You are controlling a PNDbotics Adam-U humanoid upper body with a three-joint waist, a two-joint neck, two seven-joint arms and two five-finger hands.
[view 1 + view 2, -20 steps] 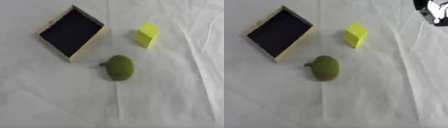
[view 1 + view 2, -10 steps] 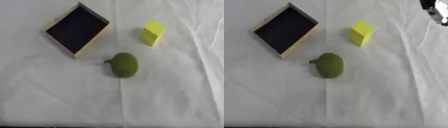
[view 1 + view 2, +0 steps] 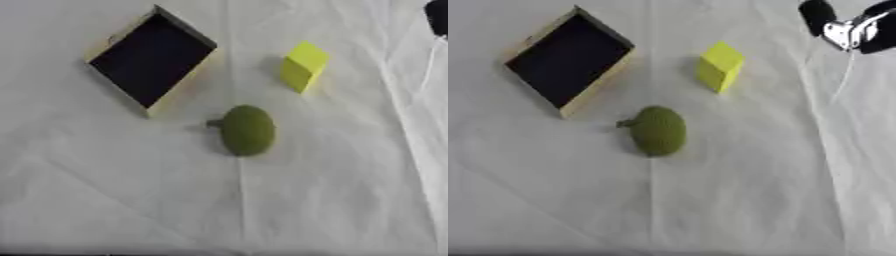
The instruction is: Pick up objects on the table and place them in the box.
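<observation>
White cloth [image 3: 332, 200] is covering the table in the left eye view, creased and wrinkled. A box [image 3: 150, 60] with a dark inside and pale wooden walls is lying at the upper left, turned so one corner is pointing away. A yellow block [image 3: 303, 66] is sitting to its right, well apart from it. A green fruit [image 3: 247, 130] with a short stub on its left is resting below and between them, near the box's lower corner and touching neither. A dark bit of the right hand [image 3: 437, 17] is peeking in at the upper right edge.

In the right eye view the right hand is showing more fully at the upper right corner, black with a silver part, hanging above the cloth and well apart from the block. It is holding nothing; how far its fingers are spread I cannot tell. The left hand is showing in neither view.
</observation>
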